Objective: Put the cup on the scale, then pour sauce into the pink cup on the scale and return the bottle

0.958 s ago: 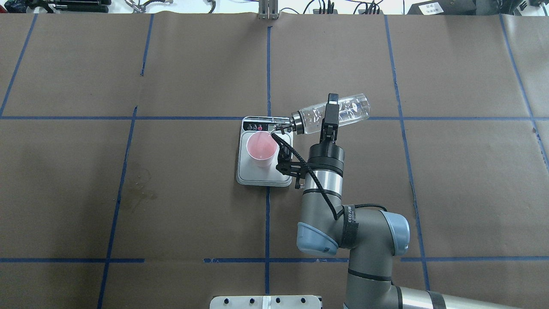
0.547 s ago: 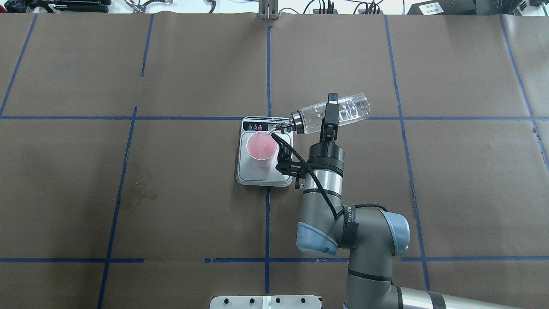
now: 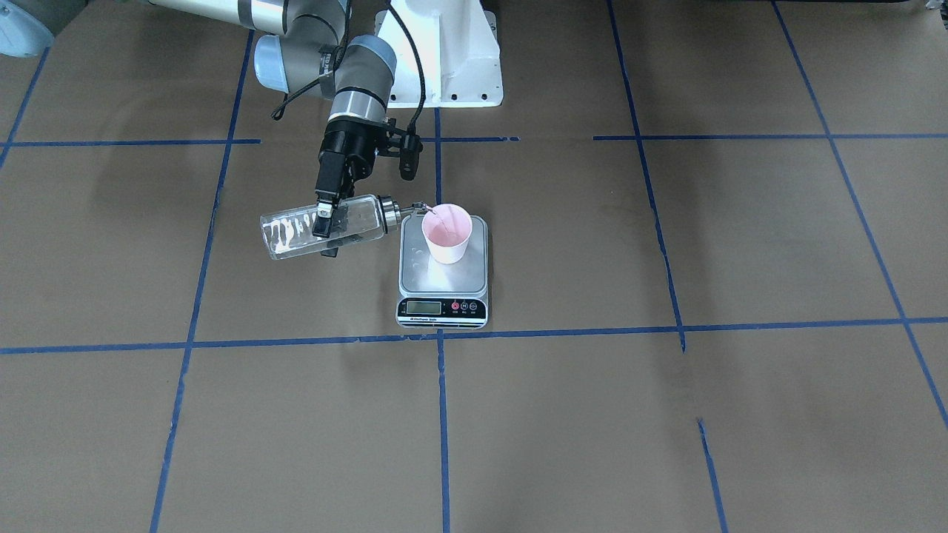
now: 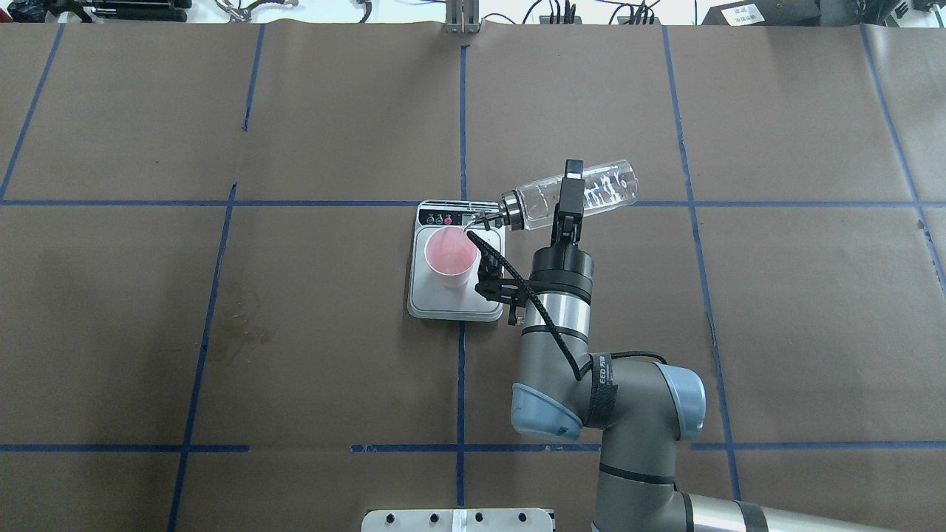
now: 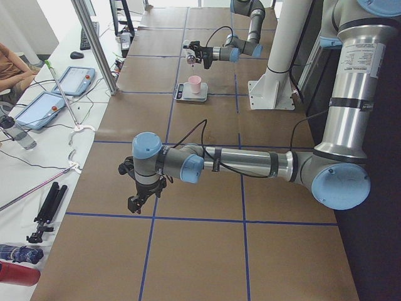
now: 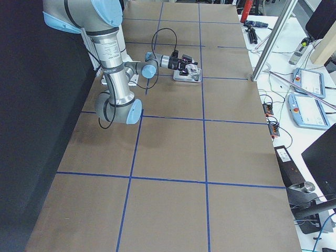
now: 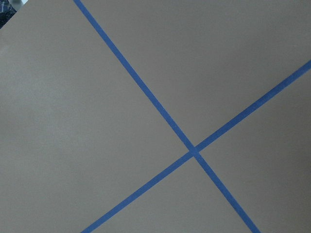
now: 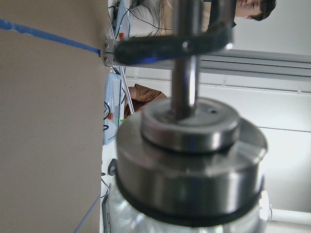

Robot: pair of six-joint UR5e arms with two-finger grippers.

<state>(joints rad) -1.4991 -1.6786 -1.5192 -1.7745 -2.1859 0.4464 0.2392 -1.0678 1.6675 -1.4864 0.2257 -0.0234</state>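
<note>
Bottle [image 4: 539, 201] lies nearly level, clamped across its middle by the right gripper [image 4: 567, 193]. Its spout [image 4: 484, 217] reaches just over the rim of the cup [image 4: 451, 255], which stands on the scale [image 4: 443, 301]. Pouring the sauce [image 4: 606, 188] looks under way. Next the bottle needs tipping upright, then setting down on the table [image 4: 776, 295], with open room rightward. The left gripper [image 5: 135, 203] hangs well apart; it is open.

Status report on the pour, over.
Right gripper shut on bottle, tipped, spout over cup rim. Cup upright on scale. Left gripper far off, open; nothing blocking the pour.
</note>
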